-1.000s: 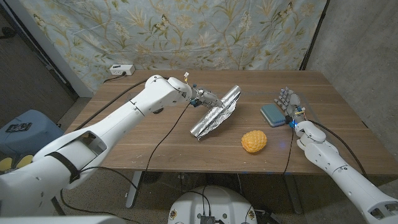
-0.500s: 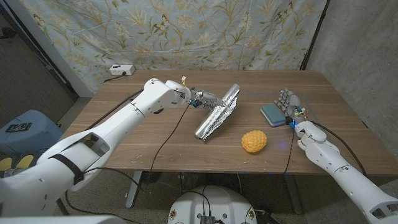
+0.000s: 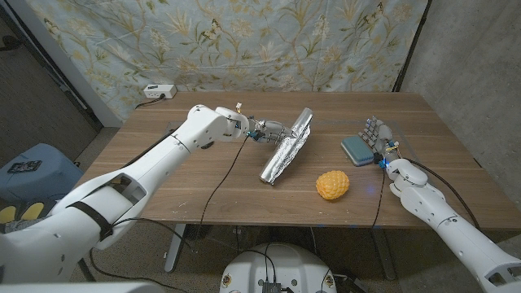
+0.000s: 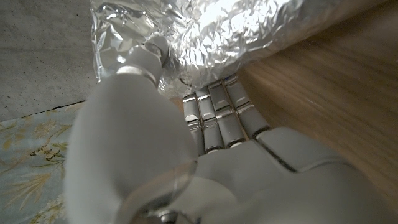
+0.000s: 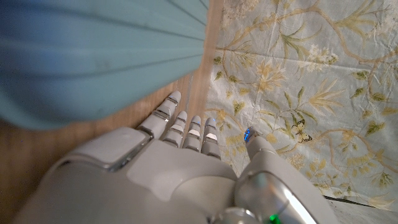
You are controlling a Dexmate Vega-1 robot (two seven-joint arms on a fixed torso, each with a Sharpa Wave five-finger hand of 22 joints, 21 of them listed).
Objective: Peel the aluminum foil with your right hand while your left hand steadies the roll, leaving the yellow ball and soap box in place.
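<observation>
With the left hand (image 3: 266,130) gripping the foil roll (image 3: 285,149) at mid-table, the right hand (image 3: 379,138), empty with fingers apart beside the soap box (image 3: 356,147) toward the table's right edge, should cross above the yellow ball (image 3: 332,185) and pinch only the foil's loose edge.

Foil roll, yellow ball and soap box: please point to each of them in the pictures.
foil roll (image 3: 284,150), head view, on the middle of its crinkled length.
yellow ball (image 3: 332,185), head view, on its centre.
soap box (image 3: 356,147), head view, on its teal top face.

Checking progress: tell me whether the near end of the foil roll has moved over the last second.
Yes. The foil roll has swung: its near end has shifted toward the yellow ball, which has stayed put.
</observation>
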